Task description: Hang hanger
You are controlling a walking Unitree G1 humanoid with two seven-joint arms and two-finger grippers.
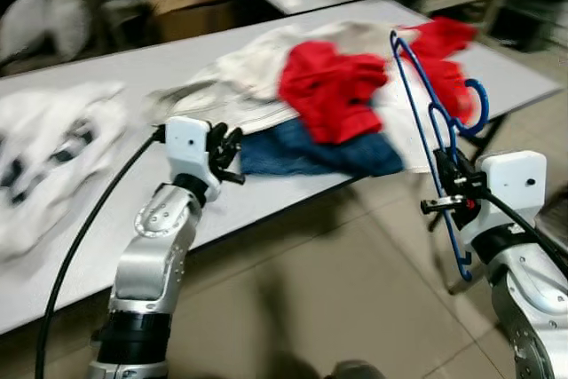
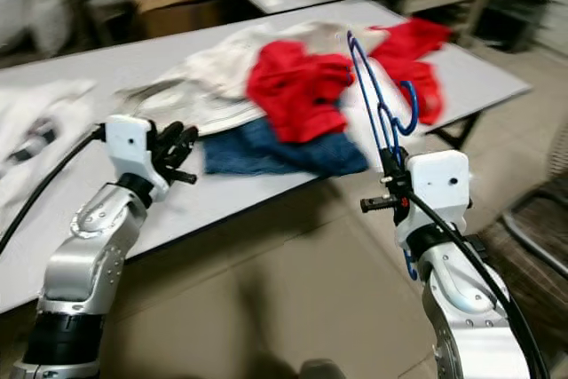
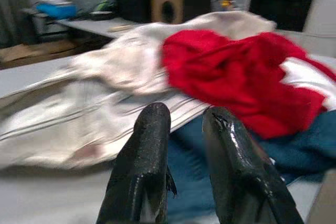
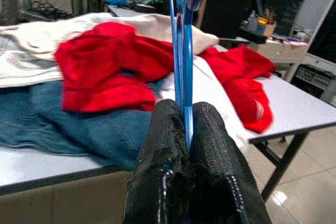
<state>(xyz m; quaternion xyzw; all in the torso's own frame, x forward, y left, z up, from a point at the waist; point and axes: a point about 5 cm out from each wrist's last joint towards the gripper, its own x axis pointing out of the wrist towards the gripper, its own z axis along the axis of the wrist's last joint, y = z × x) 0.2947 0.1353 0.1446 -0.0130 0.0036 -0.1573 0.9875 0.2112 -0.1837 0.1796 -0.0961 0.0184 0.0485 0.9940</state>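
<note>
Beside the worktop (image 1: 106,219) edge, the right gripper (image 1: 453,193) pinches the blue hanger (image 1: 435,122) upright, in the air in front of the clothes pile (image 1: 328,95). The left gripper (image 1: 226,153) hovers slightly spread, empty. Carrying should go well if the pinch stays firm and the hook stays free of the clothes.

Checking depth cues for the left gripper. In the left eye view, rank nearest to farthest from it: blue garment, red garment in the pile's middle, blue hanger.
From the left gripper:
1. Blue garment, right beside it on the table's near edge.
2. Red garment, farther back in the pile's middle.
3. Blue hanger, far right, clamped in the right gripper.
</note>
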